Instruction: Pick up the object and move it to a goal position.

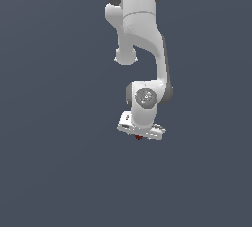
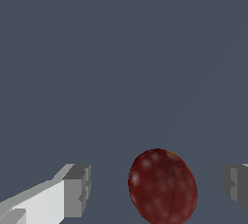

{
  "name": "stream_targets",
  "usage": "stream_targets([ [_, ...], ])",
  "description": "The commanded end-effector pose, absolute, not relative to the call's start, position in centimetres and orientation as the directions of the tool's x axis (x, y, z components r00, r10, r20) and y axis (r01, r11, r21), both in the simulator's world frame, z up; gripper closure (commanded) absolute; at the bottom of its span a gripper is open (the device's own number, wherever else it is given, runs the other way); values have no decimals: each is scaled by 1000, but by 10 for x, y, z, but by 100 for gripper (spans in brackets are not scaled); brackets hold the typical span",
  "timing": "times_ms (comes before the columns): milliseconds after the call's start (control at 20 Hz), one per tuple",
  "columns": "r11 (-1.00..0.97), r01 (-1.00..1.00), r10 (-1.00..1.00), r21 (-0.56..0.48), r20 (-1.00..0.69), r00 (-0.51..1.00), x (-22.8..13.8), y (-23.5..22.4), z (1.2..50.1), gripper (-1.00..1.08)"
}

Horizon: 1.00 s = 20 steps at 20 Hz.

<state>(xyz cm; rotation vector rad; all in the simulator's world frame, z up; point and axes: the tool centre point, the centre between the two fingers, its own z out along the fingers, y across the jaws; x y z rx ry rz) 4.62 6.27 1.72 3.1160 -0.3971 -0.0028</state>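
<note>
The object is a dark red roundish lump with a mottled skin and a dark seam. In the wrist view it sits between my gripper's two grey fingertips, with a gap on each side, so the jaws stand open around it. In the exterior view only a speck of the dark red object shows under the white hand, and my gripper fingers are hidden by the hand. No goal mark shows in either view.
The white arm comes down from the top of the exterior view. A plain dark grey-blue surface fills both views.
</note>
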Motion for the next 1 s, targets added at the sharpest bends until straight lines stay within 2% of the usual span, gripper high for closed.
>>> stream_targets([
  [0, -968, -251, -251, 0, 0, 968, 47, 63, 17, 108],
  [600, -968, -251, -251, 0, 0, 968, 47, 62, 18, 108],
  [950, -968, -251, -251, 0, 0, 968, 46, 46, 40, 108],
])
